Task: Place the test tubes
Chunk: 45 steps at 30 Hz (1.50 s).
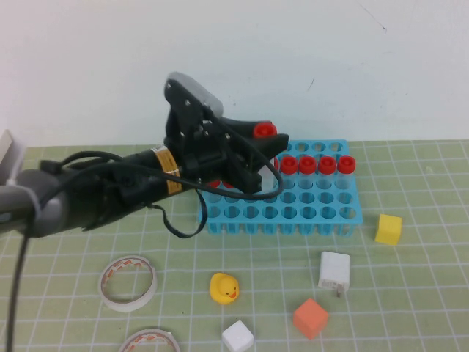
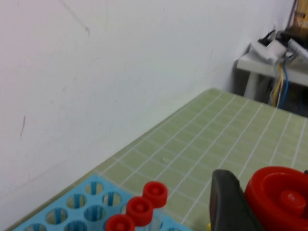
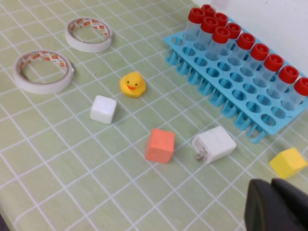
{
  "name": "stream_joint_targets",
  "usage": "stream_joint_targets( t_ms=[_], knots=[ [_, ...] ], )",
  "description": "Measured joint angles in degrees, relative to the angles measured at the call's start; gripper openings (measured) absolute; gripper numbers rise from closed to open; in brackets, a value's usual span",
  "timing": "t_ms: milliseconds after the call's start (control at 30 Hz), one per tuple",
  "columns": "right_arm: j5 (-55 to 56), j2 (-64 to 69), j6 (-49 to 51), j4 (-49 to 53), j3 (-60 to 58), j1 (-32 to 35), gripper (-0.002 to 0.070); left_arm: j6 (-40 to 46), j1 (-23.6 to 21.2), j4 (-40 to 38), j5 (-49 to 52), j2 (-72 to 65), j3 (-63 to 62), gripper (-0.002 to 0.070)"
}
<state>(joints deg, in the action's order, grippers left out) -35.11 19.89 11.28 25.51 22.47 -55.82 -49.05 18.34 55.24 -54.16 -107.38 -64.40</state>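
High: left tool over back-left of blue rack, pinching a red-capped test tube; tube's lower end visible below tool's fingers. Other capped tubes sit in rack's back rows. L wrist: held tube's cap seen close-up beside one black finger, rack below. R wrist: right tool pressed together, empty, above desk near yellow cube, apart from rack.

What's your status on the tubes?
Left gripper shut on tube, over the rack's left part. Right gripper shut, empty, away from rack. Front holes free.
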Motion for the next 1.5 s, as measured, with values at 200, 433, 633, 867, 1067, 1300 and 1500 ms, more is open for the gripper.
stream_joint_targets(
  t_ms=[200, 433, 633, 867, 1067, 1300, 1500],
  knots=[
    [-1.41, 0.0, 0.25, 1.73, 0.0, 0.0, 0.0002, 2.55, 0.0, -0.76, 0.0, -7.92, -5.01, 0.0256],
    [-3.07, 0.0, 1.49, 3.45, 0.0, 0.0, 0.0002, 7.41, 1.36, -3.96, -0.1, -14.26, -10.89, 0.0256],
    [-3.21, 0.0, 1.49, 4.01, 0.0, 0.0, 0.0002, 16.86, 2.36, -6.98, -0.42, -18.39, -12.21, 0.0256],
    [-3.21, 0.0, 1.49, 4.1, 0.0, 0.0, 0.0002, 20.3, 2.36, -17.43, -1.75, -21.39, -12.23, 0.0255],
    [-3.55, 0.0, 1.49, 4.24, 0.0, 0.0, 0.0002, 21.81, 2.36, -19.87, -2.69, -22.96, -12.23, 0.0255],
    [-3.68, 0.0, 1.72, 4.64, 0.0, 0.0, 0.0001, 22.49, 2.36, -23.04, -3.04, -24.69, -12.32, 0.0255],
    [-3.91, 0.0, 1.93, 4.68, 0.0, 0.0, 0.0001, 23.94, 2.36, -24.27, -3.88, -25.49, -12.32, 0.0255]
  ],
)
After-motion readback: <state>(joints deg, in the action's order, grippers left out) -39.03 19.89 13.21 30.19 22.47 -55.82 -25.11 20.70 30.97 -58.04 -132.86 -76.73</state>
